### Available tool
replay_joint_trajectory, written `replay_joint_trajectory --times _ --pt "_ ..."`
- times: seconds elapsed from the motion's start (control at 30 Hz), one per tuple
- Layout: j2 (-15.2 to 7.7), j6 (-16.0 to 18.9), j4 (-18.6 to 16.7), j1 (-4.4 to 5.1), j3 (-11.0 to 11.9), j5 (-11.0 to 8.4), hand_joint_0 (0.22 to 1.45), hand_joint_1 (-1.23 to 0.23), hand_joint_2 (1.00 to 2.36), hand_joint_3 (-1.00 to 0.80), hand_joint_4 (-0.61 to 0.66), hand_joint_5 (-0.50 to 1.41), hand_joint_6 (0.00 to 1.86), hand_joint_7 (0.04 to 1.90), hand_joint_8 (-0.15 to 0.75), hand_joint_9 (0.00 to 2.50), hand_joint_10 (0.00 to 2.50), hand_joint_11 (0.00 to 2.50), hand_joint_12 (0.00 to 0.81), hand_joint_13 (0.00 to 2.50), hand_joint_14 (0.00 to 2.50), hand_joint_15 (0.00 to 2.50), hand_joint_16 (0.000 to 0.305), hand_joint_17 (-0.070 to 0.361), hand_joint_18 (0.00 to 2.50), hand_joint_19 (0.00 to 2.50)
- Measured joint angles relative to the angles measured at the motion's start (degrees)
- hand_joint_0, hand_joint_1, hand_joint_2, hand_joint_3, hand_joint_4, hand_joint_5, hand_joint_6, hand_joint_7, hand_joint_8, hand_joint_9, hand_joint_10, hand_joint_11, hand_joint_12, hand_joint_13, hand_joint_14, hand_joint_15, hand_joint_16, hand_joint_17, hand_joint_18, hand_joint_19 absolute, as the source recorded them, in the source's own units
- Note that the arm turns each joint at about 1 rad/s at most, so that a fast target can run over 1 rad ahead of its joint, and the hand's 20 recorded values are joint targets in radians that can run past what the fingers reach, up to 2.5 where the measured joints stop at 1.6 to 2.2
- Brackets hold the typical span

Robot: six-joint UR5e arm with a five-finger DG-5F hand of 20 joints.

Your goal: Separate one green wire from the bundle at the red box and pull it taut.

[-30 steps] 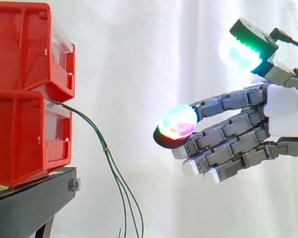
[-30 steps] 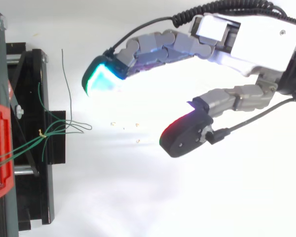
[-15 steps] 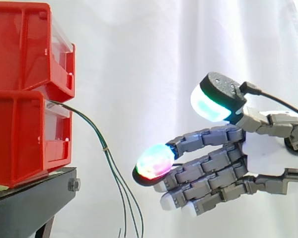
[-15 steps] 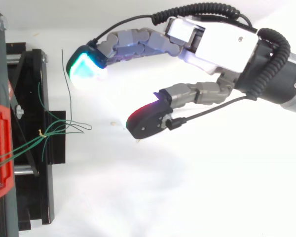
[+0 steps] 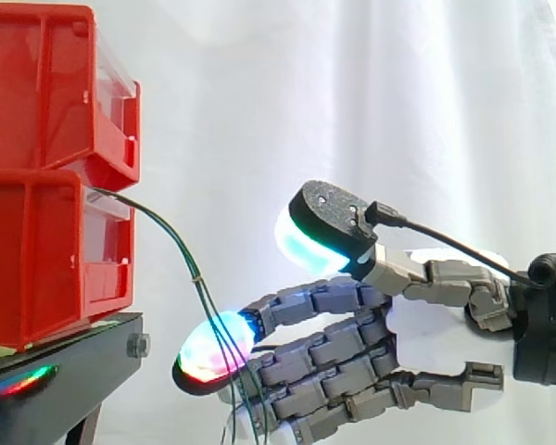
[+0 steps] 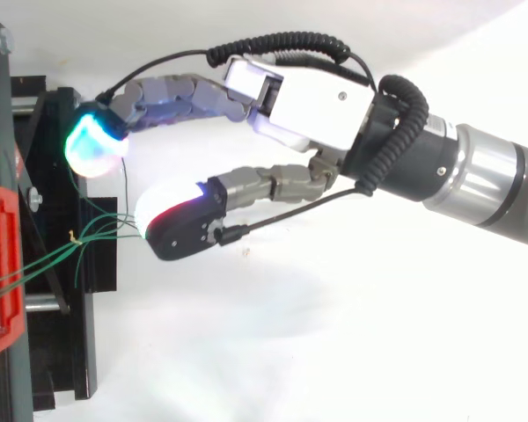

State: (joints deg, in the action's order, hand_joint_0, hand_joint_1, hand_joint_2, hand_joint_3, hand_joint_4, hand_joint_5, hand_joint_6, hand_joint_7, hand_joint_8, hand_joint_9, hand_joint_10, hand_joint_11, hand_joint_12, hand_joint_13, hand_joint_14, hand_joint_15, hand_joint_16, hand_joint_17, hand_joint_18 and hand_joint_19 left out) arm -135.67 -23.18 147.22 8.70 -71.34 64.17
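The green wires (image 5: 200,283) hang just in front of a glowing fingertip (image 5: 204,350). The hand (image 5: 426,320) has swept in and down to the bundle, fingers straight and thumb spread wide (nothing pinched yet, it seems), so separating can begin. Beyond, the wires leave the lower red box (image 5: 37,260); its other contents cannot be made out.

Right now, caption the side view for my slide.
Open hand reaches the green wires hanging from the lower red bin, strands crossing a glowing fingertip, thumb raised above.
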Motion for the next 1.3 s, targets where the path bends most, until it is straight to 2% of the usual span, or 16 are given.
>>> replay_joint_trajectory --times 0.27,0.47,0.63,0.93,1.1,1.3 --pt "-0.1 0.4 -0.7 0.98 0.3 -0.61 0.42 -0.49 1.00 -0.50 0.29 -0.16 0.50 0.85 0.310 0.59 0.01 0.17 0.420 0.57 0.01 0.23 0.071 0.160 0.47 0.32" --pt "-0.1 0.2 -1.3 2.15 0.3 -2.02 0.46 -0.53 1.00 -0.50 0.30 -0.15 0.50 0.88 0.303 0.64 0.01 0.20 0.402 0.59 0.01 0.26 0.066 0.149 0.46 0.34" --pt "-0.1 -1.2 -3.2 3.67 0.3 -3.06 0.48 -0.55 1.00 -0.50 0.30 -0.14 0.50 0.91 0.300 0.66 0.01 0.21 0.392 0.61 0.01 0.27 0.064 0.145 0.47 0.35" --pt "-0.1 -1.5 -3.8 6.35 0.3 -4.71 0.52 -0.58 1.00 -0.50 0.29 -0.13 0.50 0.96 0.291 0.71 0.01 0.24 0.376 0.62 0.01 0.28 0.061 0.138 0.48 0.35" --pt "-0.1 -1.0 -3.6 7.09 0.3 -5.26 0.53 -0.59 1.00 -0.50 0.29 -0.12 0.50 0.99 0.288 0.73 0.01 0.25 0.371 0.64 0.01 0.28 0.060 0.135 0.49 0.36" --pt "-0.1 -0.4 -3.5 7.52 0.3 -5.36 0.56 -0.58 1.00 -0.50 0.26 -0.11 0.50 1.06 0.286 0.75 0.01 0.26 0.362 0.66 0.01 0.29 0.058 0.131 0.51 0.36"
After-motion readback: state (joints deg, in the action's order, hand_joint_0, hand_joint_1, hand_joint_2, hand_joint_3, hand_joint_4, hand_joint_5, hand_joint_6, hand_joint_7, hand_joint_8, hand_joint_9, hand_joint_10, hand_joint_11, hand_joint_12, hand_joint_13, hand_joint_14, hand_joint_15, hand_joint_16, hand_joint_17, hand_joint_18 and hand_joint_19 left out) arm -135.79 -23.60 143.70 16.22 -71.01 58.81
